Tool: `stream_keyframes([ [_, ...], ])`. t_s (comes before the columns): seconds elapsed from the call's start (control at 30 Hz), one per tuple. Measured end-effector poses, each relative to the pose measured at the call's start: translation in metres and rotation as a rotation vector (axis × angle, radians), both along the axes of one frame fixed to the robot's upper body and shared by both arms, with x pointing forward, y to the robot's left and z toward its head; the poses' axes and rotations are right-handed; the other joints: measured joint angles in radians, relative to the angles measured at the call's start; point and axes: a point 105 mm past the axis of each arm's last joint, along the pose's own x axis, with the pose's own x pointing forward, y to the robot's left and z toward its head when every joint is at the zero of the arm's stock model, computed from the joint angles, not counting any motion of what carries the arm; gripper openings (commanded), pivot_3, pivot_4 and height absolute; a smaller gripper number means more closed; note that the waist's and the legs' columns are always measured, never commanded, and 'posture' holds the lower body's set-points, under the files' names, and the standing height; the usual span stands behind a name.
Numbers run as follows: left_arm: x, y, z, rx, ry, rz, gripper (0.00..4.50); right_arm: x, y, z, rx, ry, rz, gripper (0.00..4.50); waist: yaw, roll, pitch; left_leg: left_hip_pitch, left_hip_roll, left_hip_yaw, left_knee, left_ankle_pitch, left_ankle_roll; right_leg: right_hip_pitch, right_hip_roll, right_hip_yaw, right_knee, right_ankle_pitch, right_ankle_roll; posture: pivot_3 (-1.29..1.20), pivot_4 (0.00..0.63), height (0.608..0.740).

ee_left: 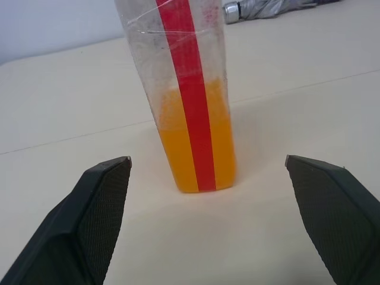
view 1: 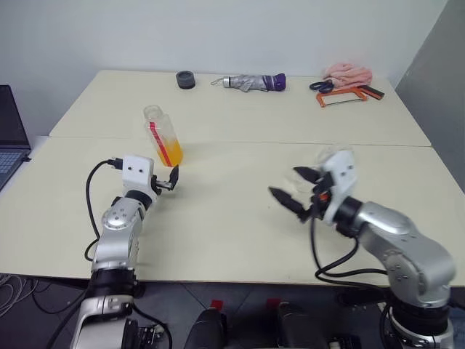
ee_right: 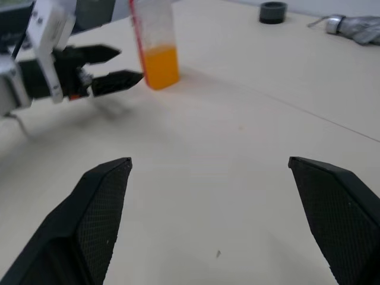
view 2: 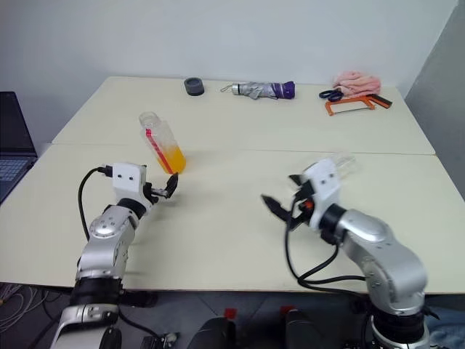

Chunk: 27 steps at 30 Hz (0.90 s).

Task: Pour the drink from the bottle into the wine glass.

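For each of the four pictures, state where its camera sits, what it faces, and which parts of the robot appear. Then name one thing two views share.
Left eye view: on the head, facing forward and down over the table; both arms show.
Right eye view: beside it, same scene; the wine glass stands behind the right gripper.
Left wrist view: on the left wrist, facing the bottle between open fingers.
Right wrist view: on the right wrist, facing across the table; own open fingers and the left gripper.
Shared: both wrist views show the bottle of drink.

Two pale cream counters [view 1: 240,218] stand pushed together, a thin seam running left to right between them. Behind the far counter rises a plain white wall [view 1: 218,33]. A grey panel [view 1: 436,65] stands at the far right. A dark floor [view 1: 240,298] shows below the near edge.
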Motion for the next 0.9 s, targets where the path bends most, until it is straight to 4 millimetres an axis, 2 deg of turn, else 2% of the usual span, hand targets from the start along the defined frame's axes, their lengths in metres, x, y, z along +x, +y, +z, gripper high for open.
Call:
stream_keyframes([
  [0.1, -0.011, -0.022, -0.010, -0.013, 0.061, -0.159, 4.46, 0.008, -0.031, -0.013, 0.164, 0.169, -0.138, 4.50, 0.002, 0.000, 0.000, 0.000, 0.000, 0.000, 0.000, 0.000, 0.000, 0.000, 0.000, 0.000, 0.000, 0.000, 0.000, 0.00, 0.150, 0.740],
  [0.13, -0.011, -0.025, -0.010, -0.017, 0.068, -0.180, 4.46, 0.010, -0.034, -0.016, 0.176, 0.192, -0.155, 4.50, 0.002, 0.000, 0.000, 0.000, 0.000, 0.001, 0.000, 0.000, 0.000, 0.000, 0.001, 0.000, 0.000, 0.000, 0.000, 0.00, 0.150, 0.740],
  [0.17, -0.015, -0.036, -0.011, -0.047, 0.114, -0.294, 4.46, 0.016, -0.044, -0.026, 0.244, 0.285, -0.209, 4.50, 0.001, 0.000, 0.000, 0.001, 0.000, 0.002, 0.000, 0.000, 0.000, 0.001, 0.003, 0.000, 0.001, 0.000, 0.000, 0.00, 0.150, 0.740],
  [0.23, -0.022, -0.052, -0.005, -0.070, 0.150, -0.452, 4.46, 0.025, -0.059, -0.038, 0.324, 0.388, -0.285, 4.50, 0.000, 0.001, 0.000, 0.002, -0.001, 0.002, 0.000, 0.000, 0.000, 0.000, 0.004, 0.001, 0.001, 0.000, 0.000, 0.00, 0.150, 0.740],
  [0.3, -0.030, -0.064, 0.002, -0.070, 0.192, -0.603, 4.46, 0.031, -0.065, -0.045, 0.394, 0.457, -0.315, 4.50, -0.002, 0.001, 0.001, 0.002, -0.001, 0.003, -0.001, 0.000, 0.000, 0.000, 0.006, 0.001, 0.001, 0.000, 0.000, 0.00, 0.150, 0.740],
  [0.37, -0.038, -0.074, 0.012, -0.056, 0.236, -0.764, 4.46, 0.041, -0.067, -0.048, 0.480, 0.511, -0.325, 4.50, -0.003, 0.002, 0.001, 0.002, -0.001, 0.004, -0.001, 0.000, 0.000, 0.000, 0.007, 0.001, 0.001, 0.000, 0.000, 0.00, 0.150, 0.740],
  [0.5, -0.049, -0.086, 0.026, -0.014, 0.274, -0.958, 4.46, 0.057, -0.068, -0.061, 0.559, 0.592, -0.344, 4.50, -0.012, 0.004, 0.000, 0.003, -0.001, 0.005, -0.002, 0.000, 0.000, 0.000, 0.007, 0.003, 0.001, 0.000, 0.000, 0.00, 0.150, 0.740],
  [0.63, -0.056, -0.094, 0.022, -0.001, 0.316, -1.045, 4.46, 0.066, -0.068, -0.073, 0.612, 0.637, -0.348, 4.50, -0.019, 0.005, 0.000, 0.003, 0.000, 0.005, -0.002, 0.000, 0.000, 0.000, 0.006, 0.003, 0.001, 0.000, 0.000, 0.00, 0.150, 0.740],
  [0.9, -0.059, -0.098, 0.022, 0.011, 0.324, -1.083, 4.46, 0.098, -0.066, -0.069, 0.690, 0.616, -0.334, 4.50, -0.026, 0.005, 0.000, 0.003, 0.001, 0.005, -0.002, 0.000, 0.000, 0.000, 0.007, 0.003, 0.001, 0.000, 0.000, 0.00, 0.150, 0.740],
])
